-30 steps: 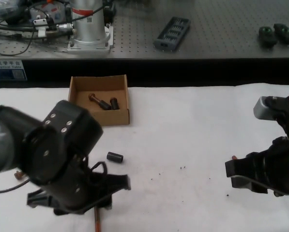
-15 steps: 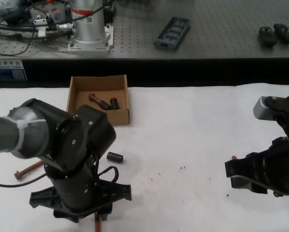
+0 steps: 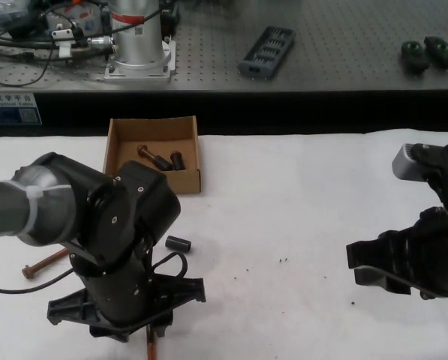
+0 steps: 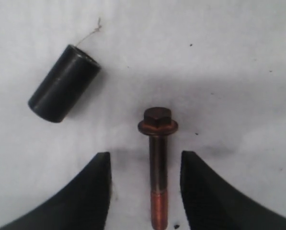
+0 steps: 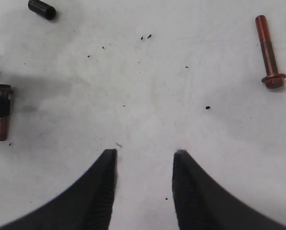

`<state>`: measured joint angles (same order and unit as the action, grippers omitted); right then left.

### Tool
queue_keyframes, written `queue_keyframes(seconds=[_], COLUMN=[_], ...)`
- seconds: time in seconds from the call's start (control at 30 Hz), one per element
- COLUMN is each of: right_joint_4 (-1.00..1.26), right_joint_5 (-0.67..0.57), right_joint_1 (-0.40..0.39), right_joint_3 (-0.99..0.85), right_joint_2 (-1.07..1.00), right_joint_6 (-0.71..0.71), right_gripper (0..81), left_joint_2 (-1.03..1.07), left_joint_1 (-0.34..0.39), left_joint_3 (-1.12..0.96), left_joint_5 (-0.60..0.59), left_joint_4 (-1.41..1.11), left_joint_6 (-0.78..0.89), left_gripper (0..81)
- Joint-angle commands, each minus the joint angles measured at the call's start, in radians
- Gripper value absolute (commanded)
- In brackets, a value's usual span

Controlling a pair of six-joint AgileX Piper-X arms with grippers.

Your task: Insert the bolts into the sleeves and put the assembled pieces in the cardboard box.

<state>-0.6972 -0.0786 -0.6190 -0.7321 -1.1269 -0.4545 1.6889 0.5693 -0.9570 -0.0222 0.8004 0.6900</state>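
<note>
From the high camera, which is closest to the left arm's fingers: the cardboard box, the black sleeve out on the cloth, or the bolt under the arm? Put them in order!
1. Bolt, between the open fingers of the left gripper, at the near edge.
2. Black sleeve, on the cloth just beyond the arm.
3. Cardboard box, farthest, at the cloth's back edge.

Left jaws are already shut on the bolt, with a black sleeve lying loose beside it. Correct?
No. The left wrist view shows the left gripper with its jaws open, one on each side of the bolt, not gripping it. The black sleeve does lie loose beside it.
</note>
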Motion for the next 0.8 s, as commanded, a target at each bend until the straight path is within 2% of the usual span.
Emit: queue_keyframes(seconds=[0.0,0.13,0.27,0.3,0.47,0.57,0.77], right_joint_4=[0.016,0.022,0.022,0.022,0.027,0.032,0.055], right_joint_5=[0.0,-0.004,-0.007,-0.007,-0.006,-0.006,-0.047], right_joint_1=[0.0,0.0,0.0,0.0,0.0,0.0,0.0], right_joint_3=[0.0,0.0,0.0,0.0,0.0,0.0,-0.01], right_joint_2=[0.008,0.008,0.008,0.008,0.008,0.008,-0.012], right_joint_6=[-0.001,-0.001,-0.001,-0.001,-0.001,0.009,0.226], right_gripper=[29.5,29.5,29.5,29.5,29.5,29.5,29.0], left_joint_2=[0.016,0.073,0.101,0.101,0.088,0.069,-0.084], left_joint_1=[0.004,0.011,0.025,0.025,0.025,0.025,0.018], left_joint_3=[-0.013,-0.013,-0.013,-0.013,-0.015,-0.015,-0.015], left_joint_5=[-0.032,-0.105,-0.109,-0.109,-0.12,-0.117,-0.078], left_joint_4=[-0.007,-0.005,-0.005,-0.005,-0.005,-0.017,-0.124], left_joint_6=[0.044,0.068,0.07,0.076,0.075,0.025,-0.119], left_gripper=[32.8,32.8,32.3,30.2,0.8,0.6,0.6])
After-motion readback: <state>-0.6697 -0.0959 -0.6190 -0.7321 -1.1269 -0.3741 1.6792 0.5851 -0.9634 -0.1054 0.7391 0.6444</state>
